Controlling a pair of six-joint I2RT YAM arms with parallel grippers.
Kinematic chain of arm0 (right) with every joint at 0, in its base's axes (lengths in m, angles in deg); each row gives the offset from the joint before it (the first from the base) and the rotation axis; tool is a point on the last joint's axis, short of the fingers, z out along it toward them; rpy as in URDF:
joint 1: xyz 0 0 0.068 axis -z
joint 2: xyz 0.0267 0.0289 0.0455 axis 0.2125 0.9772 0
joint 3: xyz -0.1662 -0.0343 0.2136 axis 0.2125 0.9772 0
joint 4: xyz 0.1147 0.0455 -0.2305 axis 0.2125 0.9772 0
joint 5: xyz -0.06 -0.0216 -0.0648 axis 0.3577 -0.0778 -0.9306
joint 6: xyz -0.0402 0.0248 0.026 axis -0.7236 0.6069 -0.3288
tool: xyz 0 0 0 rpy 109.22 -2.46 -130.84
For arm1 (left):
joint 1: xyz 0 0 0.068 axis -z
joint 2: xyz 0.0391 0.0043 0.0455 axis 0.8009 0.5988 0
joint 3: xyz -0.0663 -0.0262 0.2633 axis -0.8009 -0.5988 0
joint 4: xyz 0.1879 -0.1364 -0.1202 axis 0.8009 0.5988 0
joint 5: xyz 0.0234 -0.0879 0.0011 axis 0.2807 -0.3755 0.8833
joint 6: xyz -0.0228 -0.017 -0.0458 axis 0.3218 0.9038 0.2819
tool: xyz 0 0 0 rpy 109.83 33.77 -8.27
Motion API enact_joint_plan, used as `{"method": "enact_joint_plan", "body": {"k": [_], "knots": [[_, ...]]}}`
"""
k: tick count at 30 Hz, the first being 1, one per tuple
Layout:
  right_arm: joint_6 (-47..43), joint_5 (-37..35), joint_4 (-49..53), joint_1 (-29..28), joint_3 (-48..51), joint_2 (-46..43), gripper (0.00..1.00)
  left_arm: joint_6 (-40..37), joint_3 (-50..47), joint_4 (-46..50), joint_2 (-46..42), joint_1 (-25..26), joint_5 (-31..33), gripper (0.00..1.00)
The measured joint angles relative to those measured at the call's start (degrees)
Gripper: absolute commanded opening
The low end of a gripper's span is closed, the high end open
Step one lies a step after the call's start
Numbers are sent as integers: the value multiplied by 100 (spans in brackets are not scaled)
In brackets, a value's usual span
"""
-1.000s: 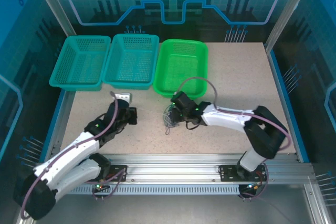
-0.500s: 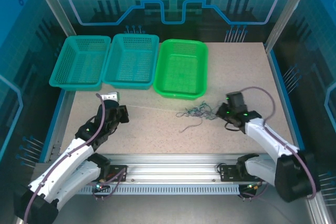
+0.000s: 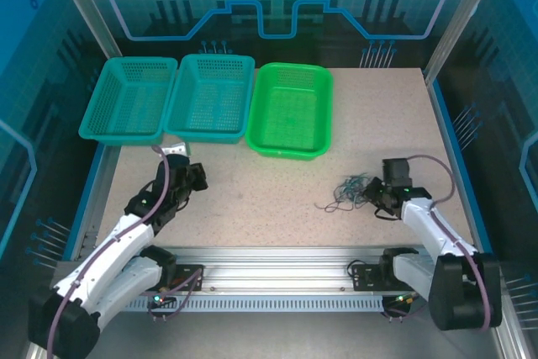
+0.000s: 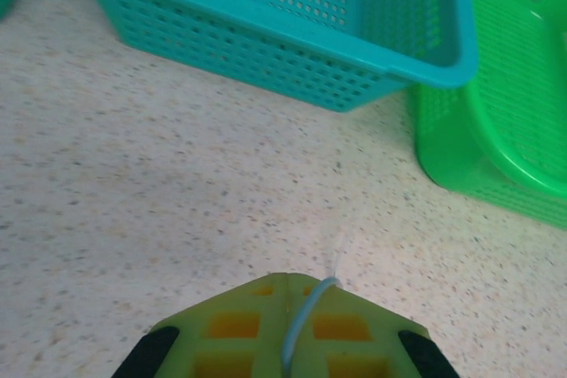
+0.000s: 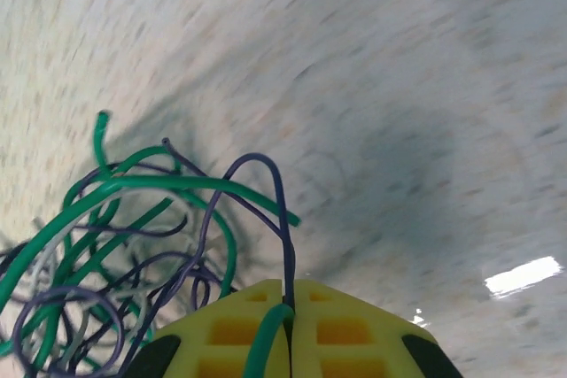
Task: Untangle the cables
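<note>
Green and dark purple strands make up most of the cables [image 3: 346, 191], and that clump now sits out around 4 o'clock on the worktop [image 3: 252, 216], touching the right pincer [image 3: 376, 199]. A second ago it was mid-worktop, right at the 6 o'clock edge of the green basket [image 3: 286, 150], so the right arm has dragged the whole lot away toward its own side. The right wrist view shows the right pincer [image 5: 288, 294] clamped tight on a green strand and a dark purple one, the rest of the cables [image 5: 133, 227] looping off to 9 o'clock. The left pincer [image 3: 198, 177] has barely budged, parked at about 8 o'clock near the teal basket [image 3: 208, 128]. Its wrist view has the left pincer [image 4: 288, 294] closed on a pale wire [image 4: 301, 316] poking out between the fingers. Half a second back there was a thin pale line stretched from that pincer to the clump; I can't make it out across the worktop now. My guess is the two arms pulling apart tugged that pale wire free, so one strand is probably out, but the clump looks plenty knotted and most of the job is left.
</note>
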Motion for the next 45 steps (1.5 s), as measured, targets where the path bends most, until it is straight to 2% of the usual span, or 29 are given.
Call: {"method": "enact_joint_plan", "body": {"k": [4, 7, 14, 17, 21, 27, 36, 43, 44, 45], "knots": [[2, -190, 101, -496, -238, -9, 0, -136, 48, -186, 9, 0, -358, 0], [2, -299, 162, -713, -431, -74, 0, -393, 520, -109, -42, 0, -437, 0], [-70, -461, 339, -1126, -968, -98, 0, -1318, 3099, -153, 538, -122, 101, 0], [-133, -474, 365, -1241, -1091, -103, 0, -1652, 4035, -297, 1069, -474, 219, 0], [-197, -470, 393, -1294, -1110, -105, 0, -1932, 5252, -485, 2081, -1202, 232, 0], [-219, -470, 435, -1298, -1110, -105, 0, -1982, 6408, -542, 3342, -2179, 190, 0], [-258, -468, 481, -1309, -1178, -101, 0, -2063, 6669, -527, 4050, -3213, 302, 0], [-258, -426, 476, -1384, -1322, 131, 0, -1794, 6100, -645, 4518, -3685, 149, 0], [-258, -426, 476, -1399, -1322, 140, 0, -1755, 6013, -664, 4699, -3724, 107, 2], [-258, -424, 479, -1405, -1322, 140, 0, -1744, 5943, -678, 4876, -3755, 81, 10]]}}
